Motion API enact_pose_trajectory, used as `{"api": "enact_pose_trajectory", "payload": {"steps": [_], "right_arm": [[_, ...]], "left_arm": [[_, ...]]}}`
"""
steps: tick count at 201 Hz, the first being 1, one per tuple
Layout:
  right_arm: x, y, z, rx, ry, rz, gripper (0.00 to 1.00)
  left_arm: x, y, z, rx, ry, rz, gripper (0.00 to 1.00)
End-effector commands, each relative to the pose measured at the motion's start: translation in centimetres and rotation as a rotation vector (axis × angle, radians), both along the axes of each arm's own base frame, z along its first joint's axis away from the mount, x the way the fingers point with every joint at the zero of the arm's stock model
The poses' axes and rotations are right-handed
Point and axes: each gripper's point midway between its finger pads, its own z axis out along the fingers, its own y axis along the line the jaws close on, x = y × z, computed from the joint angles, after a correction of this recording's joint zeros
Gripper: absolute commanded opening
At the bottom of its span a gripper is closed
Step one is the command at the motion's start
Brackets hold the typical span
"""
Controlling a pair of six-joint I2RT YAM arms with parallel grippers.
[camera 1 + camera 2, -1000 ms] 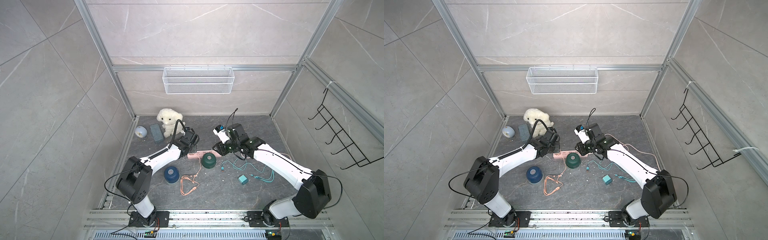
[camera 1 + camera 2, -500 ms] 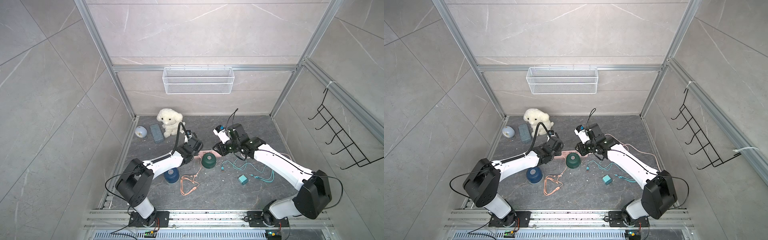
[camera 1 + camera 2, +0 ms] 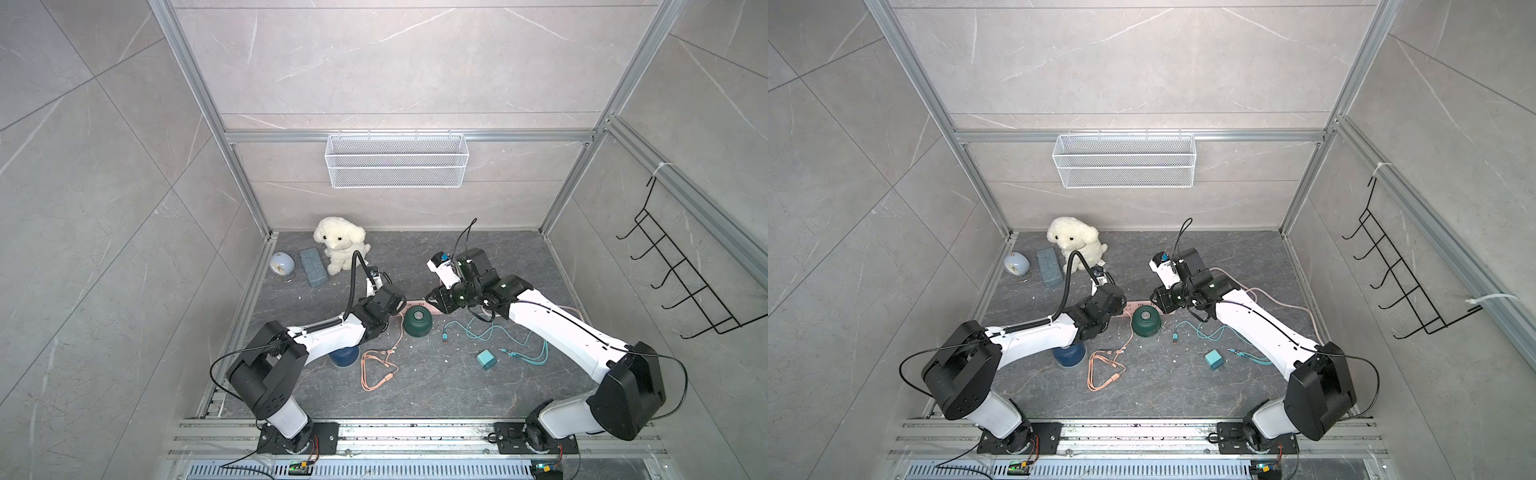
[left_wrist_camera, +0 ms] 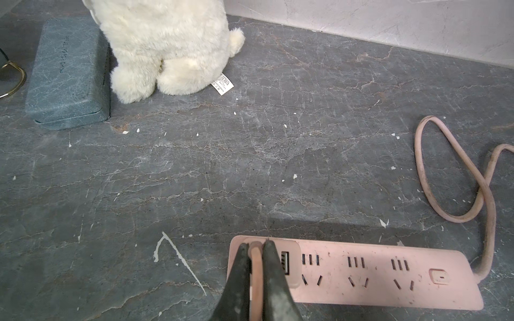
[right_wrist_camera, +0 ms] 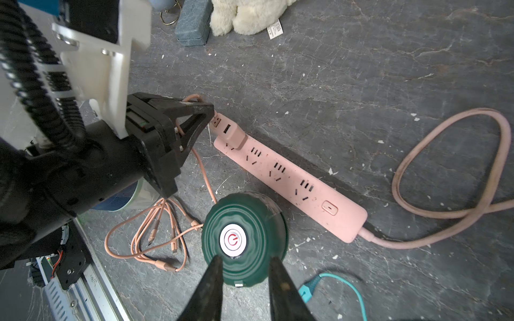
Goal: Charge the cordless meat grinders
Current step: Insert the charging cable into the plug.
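Green meat grinder (image 5: pixel 244 222) sits just in front of my right gripper (image 5: pixel 244 259), jaws parted; my left gripper (image 4: pixel 256 246) clamps the pink cable (image 4: pixel 256 278) at the power strip (image 4: pixel 361 275).

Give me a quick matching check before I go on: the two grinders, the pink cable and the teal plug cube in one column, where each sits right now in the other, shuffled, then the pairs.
1. green grinder
2. navy grinder
3. pink cable
4. teal plug cube

A. partly hidden under the left arm
B. pinched in the left tool
C. standing beside the pink power strip
D. lying free near the right arm

Pairs: 1-C, 2-A, 3-B, 4-D
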Motion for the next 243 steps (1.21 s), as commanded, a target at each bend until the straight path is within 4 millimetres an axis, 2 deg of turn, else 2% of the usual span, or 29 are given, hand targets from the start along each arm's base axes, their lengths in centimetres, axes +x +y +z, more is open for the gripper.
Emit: {"api": "enact_pose_trajectory", "payload": {"steps": [1, 53, 116, 173, 209, 225, 243], "right_arm": [[-0.5, -0.2, 0.5, 0.023, 0.010, -0.004, 0.31], [-0.7, 0.1, 0.6, 0.030, 0.019, 0.007, 0.30], [-0.6, 0.0, 1.0, 0.032, 0.015, 0.005, 0.30], [-0.6, 0.3, 1.4, 0.042, 0.012, 0.015, 0.31], [-0.6, 0.4, 1.4, 0.048, 0.018, 0.019, 0.31], [-0.8, 0.3, 1.6, 0.049, 0.018, 0.017, 0.30], [-0.8, 0.2, 1.8, 0.048, 0.010, 0.014, 0.31]], "left_arm": [[-1.2, 0.6, -2.2, 0.056, 0.052, -0.015, 0.00], [-1.6, 0.0, -3.6, 0.070, 0.089, -0.050, 0.00], [-5.0, 0.2, -6.8, 0.179, 0.419, -0.106, 0.00], [-7.7, 2.3, -11.8, 0.260, 0.549, -0.042, 0.00], [-8.3, 1.7, -14.8, 0.285, 0.639, -0.055, 0.00], [-8.1, 1.6, -14.5, 0.269, 0.623, -0.054, 0.00], [-7.3, 1.4, -12.7, 0.271, 0.576, -0.063, 0.00]]}}
